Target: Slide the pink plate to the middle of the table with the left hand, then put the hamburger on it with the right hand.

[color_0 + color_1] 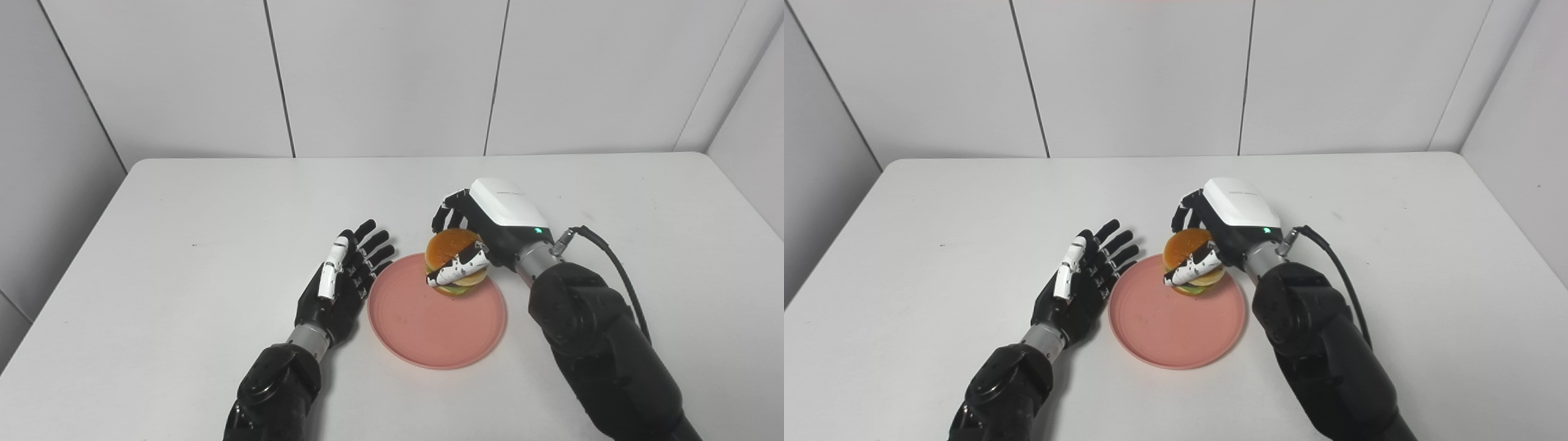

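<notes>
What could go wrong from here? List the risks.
1. The burger sits near the plate's far rim, not its middle; released there, it may tip or roll off.
2. The right hand is wrapped around the burger; opening may drag it along.
3. The open left hand lies against the plate's edge; moving could nudge it.

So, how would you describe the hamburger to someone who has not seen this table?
On the white table, find the round pink plate near its middle. At the plate's far edge, the right hand grips the layered toy hamburger, the only orange-topped thing.
</notes>
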Robot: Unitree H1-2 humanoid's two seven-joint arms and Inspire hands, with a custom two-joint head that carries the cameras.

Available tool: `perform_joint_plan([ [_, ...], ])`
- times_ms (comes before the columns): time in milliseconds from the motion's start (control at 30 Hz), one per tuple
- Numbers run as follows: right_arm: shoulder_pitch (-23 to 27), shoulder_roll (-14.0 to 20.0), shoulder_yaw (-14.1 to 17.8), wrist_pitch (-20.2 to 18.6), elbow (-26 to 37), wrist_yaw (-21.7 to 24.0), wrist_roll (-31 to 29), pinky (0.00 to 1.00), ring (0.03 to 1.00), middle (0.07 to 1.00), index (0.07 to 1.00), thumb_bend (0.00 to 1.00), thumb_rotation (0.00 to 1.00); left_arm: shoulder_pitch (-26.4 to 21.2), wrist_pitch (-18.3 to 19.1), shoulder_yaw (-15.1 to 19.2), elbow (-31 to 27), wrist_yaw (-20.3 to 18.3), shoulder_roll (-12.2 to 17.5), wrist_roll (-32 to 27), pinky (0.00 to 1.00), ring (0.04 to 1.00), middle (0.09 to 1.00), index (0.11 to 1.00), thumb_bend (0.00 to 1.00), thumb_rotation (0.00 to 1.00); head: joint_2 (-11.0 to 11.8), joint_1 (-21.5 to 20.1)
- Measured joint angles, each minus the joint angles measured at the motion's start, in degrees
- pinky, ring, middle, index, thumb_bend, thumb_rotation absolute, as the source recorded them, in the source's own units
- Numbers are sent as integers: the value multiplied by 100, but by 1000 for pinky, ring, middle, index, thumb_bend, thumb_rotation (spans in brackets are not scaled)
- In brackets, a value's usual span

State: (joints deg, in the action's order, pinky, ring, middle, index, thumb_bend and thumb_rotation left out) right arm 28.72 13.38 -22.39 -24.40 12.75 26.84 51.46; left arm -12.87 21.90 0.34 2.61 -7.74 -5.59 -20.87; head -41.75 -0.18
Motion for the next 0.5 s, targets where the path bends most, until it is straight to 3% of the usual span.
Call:
perform_joint_plan([
  [500, -233, -76, -320, 5, -145, 10, -48, 237, 317, 400, 486, 515, 128, -9, 7, -33, -10, 45, -23, 55, 881, 889, 899, 900, 346, 1000, -106, -44],
])
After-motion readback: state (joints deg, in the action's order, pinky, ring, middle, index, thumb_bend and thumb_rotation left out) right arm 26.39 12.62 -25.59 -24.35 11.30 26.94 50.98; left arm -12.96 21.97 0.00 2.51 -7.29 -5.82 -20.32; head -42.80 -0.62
